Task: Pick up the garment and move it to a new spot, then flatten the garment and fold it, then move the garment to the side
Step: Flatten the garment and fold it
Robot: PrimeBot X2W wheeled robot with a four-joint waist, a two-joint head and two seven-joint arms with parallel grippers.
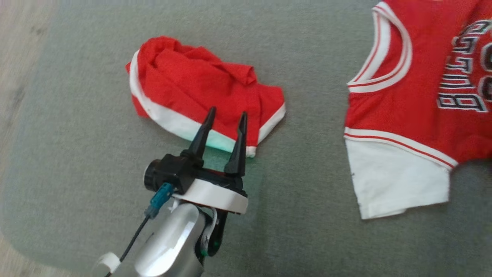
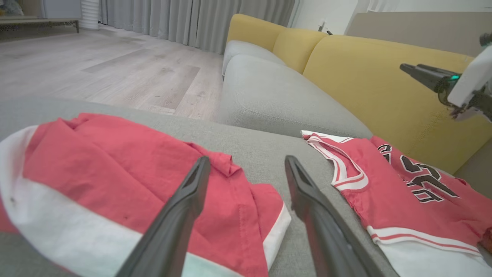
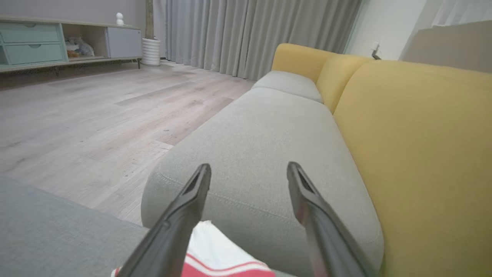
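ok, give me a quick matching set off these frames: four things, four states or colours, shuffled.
Things:
1. crumpled garment
2. jersey
3. left gripper
4. sofa backrest

States:
A. yellow
B. open, fingers over a white hem
C. laid out, black lettering showing
D. bunched in a heap

Pairs: 1-D, 2-C, 3-B, 4-A

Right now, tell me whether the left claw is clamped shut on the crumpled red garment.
No, the left claw stands open, its fingers spread apart over the crumpled red garment, pinching none of it.
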